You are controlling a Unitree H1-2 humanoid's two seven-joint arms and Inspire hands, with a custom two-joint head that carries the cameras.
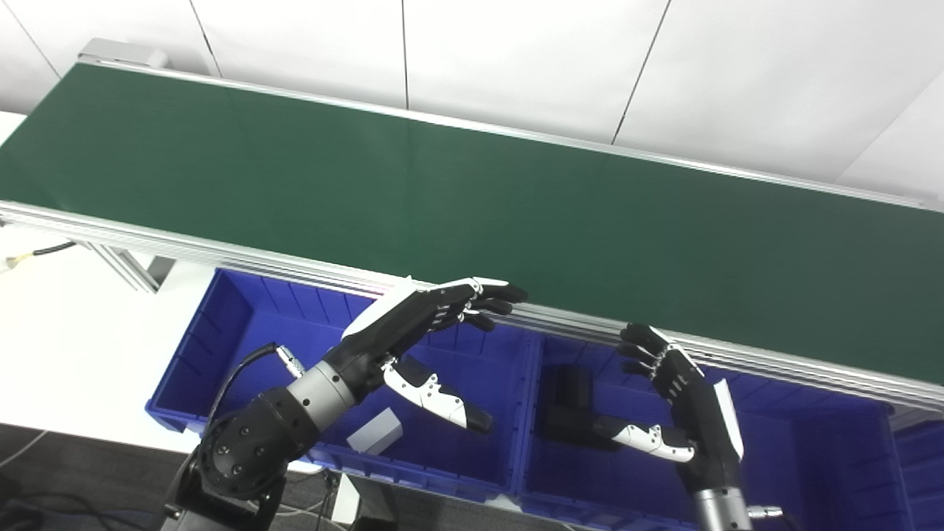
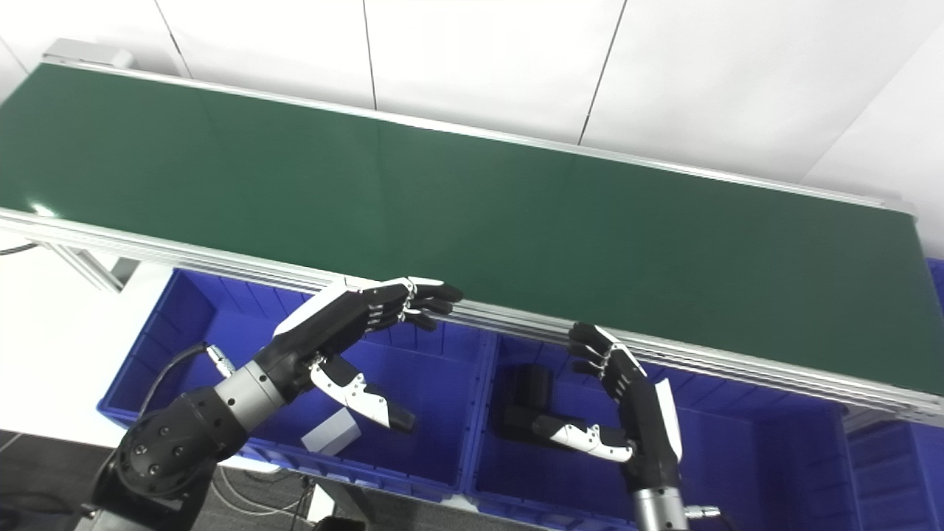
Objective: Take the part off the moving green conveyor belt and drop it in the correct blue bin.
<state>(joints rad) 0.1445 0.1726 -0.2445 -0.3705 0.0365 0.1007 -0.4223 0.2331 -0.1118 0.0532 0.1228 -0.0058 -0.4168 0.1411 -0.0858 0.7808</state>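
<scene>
The green conveyor belt [image 1: 472, 206] runs from upper left to lower right and carries no part in either view. My left hand [image 1: 424, 328] is open and empty, held over the left blue bin [image 1: 221, 324], fingers stretched toward the belt's near rail. My right hand [image 1: 682, 394] is open and empty over the middle blue bin [image 1: 811, 450], fingers up near the rail. A white block [image 1: 375, 432] lies in the left bin. A black L-shaped part [image 1: 569, 409] lies in the middle bin, just left of my right hand.
The belt's aluminium rail [image 1: 221, 254] runs between the bins and the belt. A third blue bin [image 1: 922, 457] shows at the far right edge. A white tabletop [image 1: 66, 332] lies to the left, with a cable [image 1: 37, 252] near the frame leg.
</scene>
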